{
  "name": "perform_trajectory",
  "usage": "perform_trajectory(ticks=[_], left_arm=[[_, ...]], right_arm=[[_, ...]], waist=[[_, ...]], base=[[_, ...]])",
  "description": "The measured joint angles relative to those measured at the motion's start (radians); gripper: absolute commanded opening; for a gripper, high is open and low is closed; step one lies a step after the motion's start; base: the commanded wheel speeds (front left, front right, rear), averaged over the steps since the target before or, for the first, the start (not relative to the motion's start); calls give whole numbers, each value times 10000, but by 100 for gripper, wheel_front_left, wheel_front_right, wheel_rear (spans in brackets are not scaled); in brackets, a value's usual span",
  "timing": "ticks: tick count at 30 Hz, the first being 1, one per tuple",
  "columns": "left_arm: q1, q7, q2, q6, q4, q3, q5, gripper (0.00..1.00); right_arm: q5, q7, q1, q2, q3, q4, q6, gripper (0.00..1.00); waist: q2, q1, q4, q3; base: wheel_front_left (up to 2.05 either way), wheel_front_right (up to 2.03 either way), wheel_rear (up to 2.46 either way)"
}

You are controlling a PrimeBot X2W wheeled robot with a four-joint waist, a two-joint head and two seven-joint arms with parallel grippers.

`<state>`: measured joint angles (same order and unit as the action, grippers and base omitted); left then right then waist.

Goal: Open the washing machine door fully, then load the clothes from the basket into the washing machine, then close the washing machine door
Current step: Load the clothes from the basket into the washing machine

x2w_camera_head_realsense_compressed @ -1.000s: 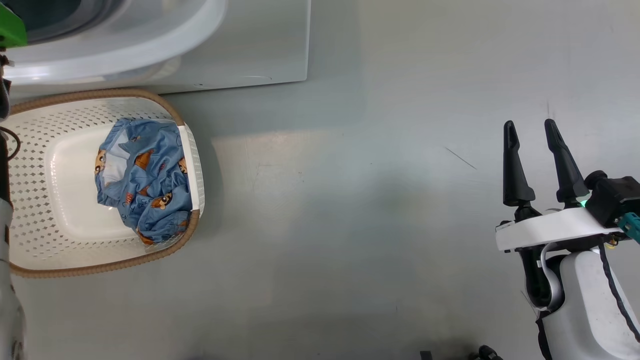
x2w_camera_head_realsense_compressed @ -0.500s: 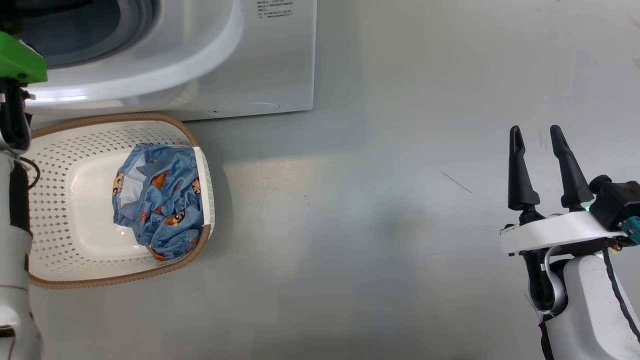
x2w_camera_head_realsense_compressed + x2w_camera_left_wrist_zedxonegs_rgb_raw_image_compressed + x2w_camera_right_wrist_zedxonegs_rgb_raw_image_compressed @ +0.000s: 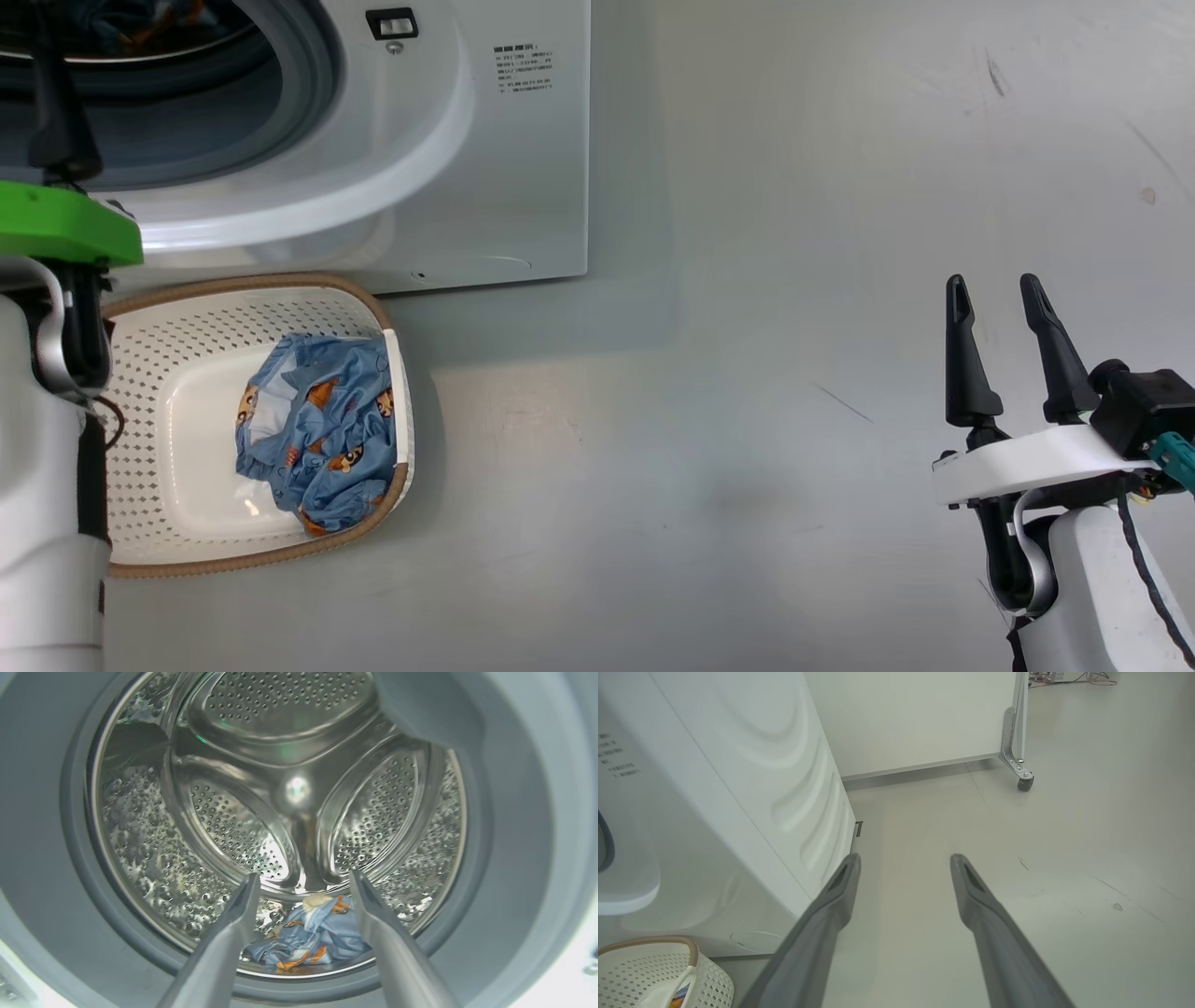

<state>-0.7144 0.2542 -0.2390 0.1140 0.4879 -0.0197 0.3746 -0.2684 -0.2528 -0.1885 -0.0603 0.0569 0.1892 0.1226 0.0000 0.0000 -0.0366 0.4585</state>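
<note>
Because the left tool (image 3: 303,876) points straight into the drum (image 3: 233,830) of the washing machine (image 3: 523,168), we look along its two fingers at a blue garment (image 3: 317,938) lying on the bottom of the drum, near the front edge. The fingers stand wide apart and hold nothing, so we judge that this piece is delivered. A second blue garment (image 3: 322,429) lies in the basket (image 3: 187,308), against its right wall. The basket stands on the floor (image 3: 700,467) just in front of the machine, at the left, so the way to the opening is short. The right tool (image 3: 991,280) hangs far to the right over the floor, also wide apart and empty, where it does not block the left arm.
</note>
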Motion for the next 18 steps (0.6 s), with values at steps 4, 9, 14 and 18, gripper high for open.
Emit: perform_trajectory(ticks=[4, 9, 14, 18], left_arm=[[697, 25, 109, 0, -541, -117, -274, 100], [1716, 25, 232, -17, -982, -393, -433, 100], [2904, 25, 441, -102, -1544, -621, -539, 100], [3655, 25, 685, -104, -1760, -596, -832, 100]], right_arm=[[65, 0, 86, -21, -2, -4, 0, 100], [71, 0, 174, -29, 27, -4, 0, 100], [82, 0, 451, -27, 54, 4, -2, 100], [146, 0, 603, -42, 65, 10, 0, 100]], waist=[[0, 0, 2, -387], [0, 0, 10, -871], [0, 0, 4, -1429], [0, 0, -10, -1762]], base=[[0, 0, 0], [0, 0, 0], [0, 0, 0], [0, 0, 0]])
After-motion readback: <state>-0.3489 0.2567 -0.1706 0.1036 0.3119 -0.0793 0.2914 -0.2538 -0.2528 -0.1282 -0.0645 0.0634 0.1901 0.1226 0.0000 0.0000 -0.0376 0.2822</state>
